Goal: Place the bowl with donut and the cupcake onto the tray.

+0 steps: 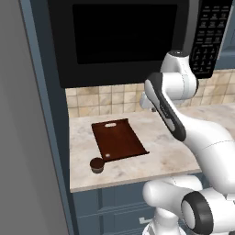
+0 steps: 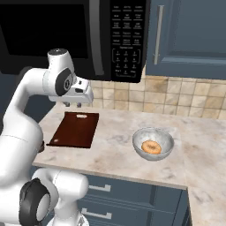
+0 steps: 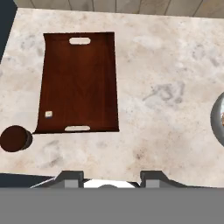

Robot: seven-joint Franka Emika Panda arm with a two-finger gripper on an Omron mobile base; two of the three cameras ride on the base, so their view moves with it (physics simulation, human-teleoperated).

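The dark reddish-brown tray (image 1: 118, 139) (image 2: 75, 129) (image 3: 78, 83) lies flat on the counter with a small white cube on it. The chocolate cupcake (image 1: 97, 165) (image 3: 15, 138) stands just off the tray's near left corner, by the counter's front edge. To the right, apart from the tray, sits the grey-white bowl (image 2: 165, 140) (image 3: 217, 118) with the glazed donut (image 2: 151, 147) inside it. My gripper (image 2: 73, 104) (image 3: 111, 179) hangs high above the counter near the tray's far right side, pointing down. It is open and holds nothing.
A black microwave (image 2: 66, 31) hangs above the counter, close over my arm. A tiled backsplash (image 2: 167, 95) runs behind. A dark blue cabinet side (image 1: 46, 114) bounds the counter on the left. Bare counter (image 2: 114, 141) lies between tray and bowl.
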